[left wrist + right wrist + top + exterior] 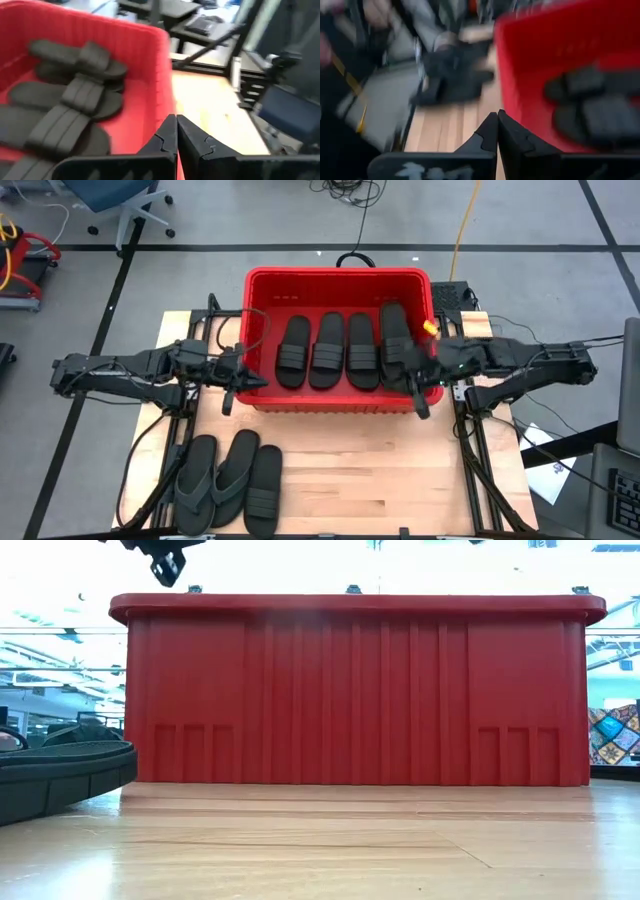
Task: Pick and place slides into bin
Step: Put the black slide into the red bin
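Observation:
The red bin stands at the table's far middle. Several black slides lie side by side on its floor, also seen in the left wrist view. Three more slides lie flat on the table at the near left: two thong-style and one with a wide strap. My left gripper is shut and empty above the bin's near-left corner. My right gripper is shut and empty above the bin's near-right corner, over the rightmost slide.
Bare wood fills the table's near middle and right. In the low view the bin's near wall spans most of the picture, with a slide's sole at the left. Frame rails run along the table's sides.

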Controlling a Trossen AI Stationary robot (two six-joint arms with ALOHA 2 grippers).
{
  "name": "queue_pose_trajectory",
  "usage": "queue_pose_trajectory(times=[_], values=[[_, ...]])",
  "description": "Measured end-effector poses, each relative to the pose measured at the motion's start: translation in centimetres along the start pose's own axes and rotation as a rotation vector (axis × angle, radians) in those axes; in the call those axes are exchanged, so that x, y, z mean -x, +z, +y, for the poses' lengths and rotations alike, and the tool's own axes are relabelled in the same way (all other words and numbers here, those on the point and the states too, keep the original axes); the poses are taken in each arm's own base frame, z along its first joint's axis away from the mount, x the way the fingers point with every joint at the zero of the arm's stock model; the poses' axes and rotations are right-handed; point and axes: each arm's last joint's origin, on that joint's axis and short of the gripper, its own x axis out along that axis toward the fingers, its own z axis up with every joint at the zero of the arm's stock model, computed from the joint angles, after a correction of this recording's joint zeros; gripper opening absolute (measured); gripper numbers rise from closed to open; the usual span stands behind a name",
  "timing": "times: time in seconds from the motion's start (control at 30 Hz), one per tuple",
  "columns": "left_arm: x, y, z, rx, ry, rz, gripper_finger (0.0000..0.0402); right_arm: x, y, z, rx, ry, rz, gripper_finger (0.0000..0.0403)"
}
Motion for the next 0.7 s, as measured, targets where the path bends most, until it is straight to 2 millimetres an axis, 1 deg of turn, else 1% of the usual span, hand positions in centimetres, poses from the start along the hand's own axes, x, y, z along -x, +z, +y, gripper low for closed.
queue_pose_trajectory(times=[0.1, 0.2, 0.27, 0.37, 0.47, 0.63, 0.7], values=[[0.0, 0.2, -0.9, -0.094, -0.096, -0.023, 0.0001, 1.3, 0.9, 0.6, -0.01, -0.008, -0.101, 0.0], [-0.1, 0.3, -1.5, -0.163, -0.135, -0.045, 0.0, 2.9, 0.3, 0.7, -0.031, -0.052, -0.11, 0.0], [-0.1, 0.5, -1.8, -0.171, -0.14, -0.064, 0.0, 4.0, -0.4, 0.6, -0.027, -0.098, -0.104, 0.0], [0.0, 0.7, -2.3, -0.149, -0.167, -0.09, 0.0, 5.8, -1.4, 0.3, -0.017, -0.13, -0.109, 0.0], [0.0, 0.7, -3.2, -0.123, -0.189, -0.095, 0.0, 7.0, -2.3, -0.2, 0.009, -0.151, -0.13, 0.0], [-0.4, 1.2, -5.8, -0.048, -0.208, -0.066, 0.0, 8.8, -3.7, -0.7, 0.03, -0.127, -0.171, 0.0], [-0.8, 0.9, -7.0, -0.014, -0.191, -0.05, 0.0, 9.6, -4.3, -0.8, 0.03, -0.08, -0.185, 0.0]])
